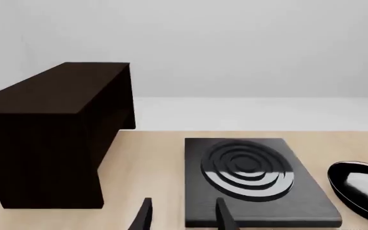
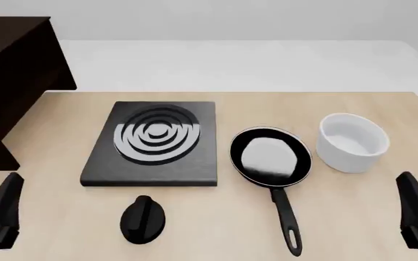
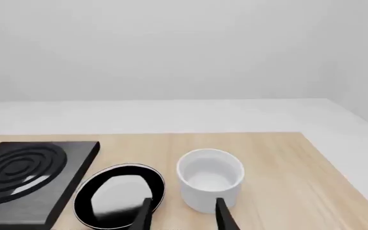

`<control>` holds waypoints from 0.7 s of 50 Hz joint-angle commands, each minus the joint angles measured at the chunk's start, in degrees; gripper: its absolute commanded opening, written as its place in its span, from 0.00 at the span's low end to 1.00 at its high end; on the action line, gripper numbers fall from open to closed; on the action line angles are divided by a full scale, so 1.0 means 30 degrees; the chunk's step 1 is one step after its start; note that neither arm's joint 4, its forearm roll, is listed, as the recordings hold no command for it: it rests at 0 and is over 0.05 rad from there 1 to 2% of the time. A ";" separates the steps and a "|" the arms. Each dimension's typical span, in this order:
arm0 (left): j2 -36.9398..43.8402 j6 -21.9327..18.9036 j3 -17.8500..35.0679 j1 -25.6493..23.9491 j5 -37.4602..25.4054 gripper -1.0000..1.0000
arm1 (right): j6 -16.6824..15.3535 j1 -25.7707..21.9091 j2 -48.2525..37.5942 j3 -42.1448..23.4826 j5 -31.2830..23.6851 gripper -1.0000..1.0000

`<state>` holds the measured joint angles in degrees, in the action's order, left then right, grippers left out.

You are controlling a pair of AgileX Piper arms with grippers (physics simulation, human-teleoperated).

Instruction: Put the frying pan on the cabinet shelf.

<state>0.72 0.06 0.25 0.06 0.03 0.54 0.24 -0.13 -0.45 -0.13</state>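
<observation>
The frying pan (image 2: pixel 271 156) lies flat on the table right of centre, its long black handle (image 2: pixel 287 223) pointing toward the near edge. It also shows in the right wrist view (image 3: pixel 120 194) and at the edge of the left wrist view (image 1: pixel 363 184). The dark cabinet (image 2: pixel 13 81) stands at the far left (image 1: pixel 50 134); the cabinet shelf is hidden in its dark body. My left gripper (image 2: pixel 2 204) (image 1: pixel 184 218) hovers open at the near left, empty. My right gripper (image 2: pixel 413 198) (image 3: pixel 182 215) hovers open at the near right, short of the pan and bowl.
A black square stove plate (image 2: pixel 154 142) with grey rings lies between cabinet and pan. A white round bowl (image 2: pixel 352 141) stands right of the pan. A small black knob-like object (image 2: pixel 143 218) rests near the front edge, in front of the stove plate.
</observation>
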 commanded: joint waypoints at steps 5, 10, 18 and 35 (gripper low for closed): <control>-0.0211 0.0561 0.1411 -0.0415 -0.1401 1.00 | -0.0968 -0.0436 -0.0942 -0.0587 -0.0932 1.00; -0.0227 0.1076 0.1971 -0.0649 -0.2364 1.00 | -0.0568 -0.0369 -0.0913 -0.1165 -0.1880 1.00; -0.0170 0.0312 0.2303 -0.1563 -0.3359 1.00 | -0.1287 -0.0852 -0.1945 -0.2255 -0.2825 1.00; 0.1519 0.1302 0.6469 -0.3101 -0.7793 1.00 | 0.0315 -0.1590 -0.1779 -0.5029 -0.6207 1.00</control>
<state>2.35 4.35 13.88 -6.50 -17.04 -0.41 -3.46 -5.35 -10.36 -12.69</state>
